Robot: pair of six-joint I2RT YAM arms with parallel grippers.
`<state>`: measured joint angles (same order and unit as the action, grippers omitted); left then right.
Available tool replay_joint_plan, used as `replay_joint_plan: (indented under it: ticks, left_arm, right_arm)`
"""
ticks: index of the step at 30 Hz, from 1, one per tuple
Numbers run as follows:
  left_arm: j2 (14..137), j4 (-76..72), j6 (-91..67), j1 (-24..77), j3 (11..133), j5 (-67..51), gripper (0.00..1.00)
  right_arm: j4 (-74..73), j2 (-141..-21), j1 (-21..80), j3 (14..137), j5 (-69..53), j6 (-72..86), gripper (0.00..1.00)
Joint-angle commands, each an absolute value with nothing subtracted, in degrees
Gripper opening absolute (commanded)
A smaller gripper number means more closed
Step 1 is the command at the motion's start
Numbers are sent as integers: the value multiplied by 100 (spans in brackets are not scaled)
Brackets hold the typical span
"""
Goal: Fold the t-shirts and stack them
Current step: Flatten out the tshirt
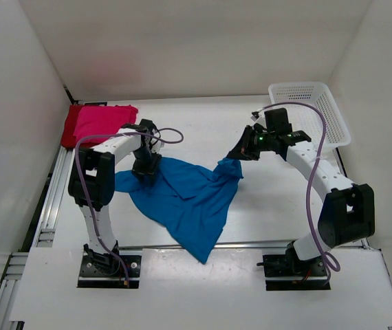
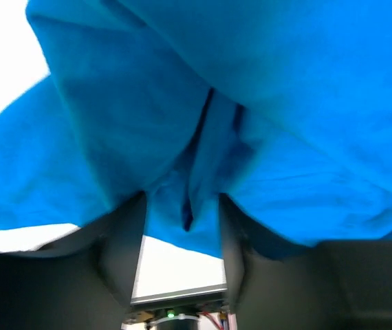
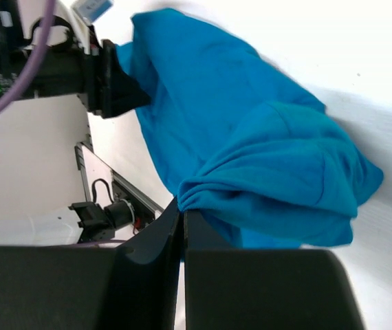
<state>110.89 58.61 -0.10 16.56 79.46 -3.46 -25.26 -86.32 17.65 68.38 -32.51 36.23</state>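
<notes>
We see the blue shirt (image 1: pixel 186 199) spread crumpled mid-desk between the arms, its pointed tip at the near edge. Our left gripper (image 1: pixel 146 168) stands on the shirt's left part with its jaws apart. A fold of cloth runs between the fingers (image 2: pixel 124 240), not pinched. Our right gripper (image 1: pixel 241 152) is closed tight on the shirt's bunched right corner. The pink shirt (image 1: pixel 103 122) lies folded on the red shirt (image 1: pixel 67 134) in the far left corner, and the basket (image 1: pixel 299 85) is at the far right. The desk (image 1: pixel 203 117) lies bare between them.
</notes>
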Motion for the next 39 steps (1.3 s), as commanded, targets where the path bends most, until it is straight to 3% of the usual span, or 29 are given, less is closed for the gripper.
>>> replay_joint_plan:
  ticks: [1,3,5,9,14,17,18,21,25,28,33,36,39]
  left_arm:
    - [10969,5844,0,1644,8077,-650,50]
    - [10908,5845,0,1704,8008,-729,37]
    - [10907,5897,0,1705,7937,-791,31]
    - [10960,6011,0,1758,7884,-844,31]
    - [11082,6204,0,1758,7884,-773,49]
    - [11144,6205,0,1758,7884,-633,49]
    - [11145,6205,0,1758,7936,-633,46]
    - [11259,6048,0,1758,8068,-633,11]
    - [11487,6055,0,1705,8576,-949,10]
    - [11487,6196,0,1442,9805,-941,10]
    - [11155,5820,0,923,12817,-748,10]
    - [10489,5064,0,853,13113,-388,10]
    - [10231,5063,0,800,13333,-334,10]
  right_arm:
    - [-2610,-8385,1758,6785,-3164,3480,1]
    - [-2610,-8385,1758,6785,-3164,3428,1]
    - [-2610,-8385,1758,6785,-3111,3428,1]
    - [-2610,-8385,1758,6785,-3111,3428,1]
    - [-2663,-8332,1653,6838,-3111,3375,1]
    - [-2663,-8332,1652,6785,-3111,3375,1]
    - [-2663,-8332,1652,6785,-3111,3375,1]
    - [-2663,-8332,1652,6732,-3111,3322,1]
    - [-2663,-8594,1478,6828,-3111,3200,1]
    - [-2986,-9277,900,7705,-3697,3199,1]
    - [-3182,-9975,247,10871,-4087,3515,1]
    - [-3182,-10037,132,12054,-4140,3516,1]
    - [-3182,-9678,132,11972,-4087,3357,1]
